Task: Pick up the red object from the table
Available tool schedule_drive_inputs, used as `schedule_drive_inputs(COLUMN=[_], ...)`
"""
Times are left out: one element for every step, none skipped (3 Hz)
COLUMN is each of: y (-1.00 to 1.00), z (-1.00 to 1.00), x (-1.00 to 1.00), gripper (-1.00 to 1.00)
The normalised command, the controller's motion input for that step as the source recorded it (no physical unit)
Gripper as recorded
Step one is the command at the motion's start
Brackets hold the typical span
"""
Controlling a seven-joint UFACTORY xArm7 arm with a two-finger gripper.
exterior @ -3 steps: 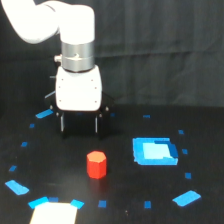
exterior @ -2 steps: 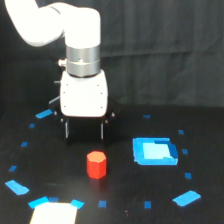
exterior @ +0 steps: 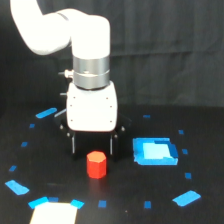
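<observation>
Red object (exterior: 96, 164) upright on tabletop (exterior: 125, 200); gripper (exterior: 93, 146) wide, at 12 o'clock, fingers straddling behind.

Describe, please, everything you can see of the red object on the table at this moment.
The red object is a small, stubby red-orange block with faceted sides and a flat top, matte and plastic-looking. It stands upright on the black table, resting on its base. The hand hangs just behind and above it, its dark fingers spread on either side; whether they touch the block cannot be told. A blue rectangular piece lies apart from it, toward the exterior view's right.
</observation>
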Motion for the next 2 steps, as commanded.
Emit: schedule_drive_inputs(y=[-0.46, 0.06], z=[-0.56, 0.08], x=[-0.02, 0.27], gripper=[0.59, -1.00])
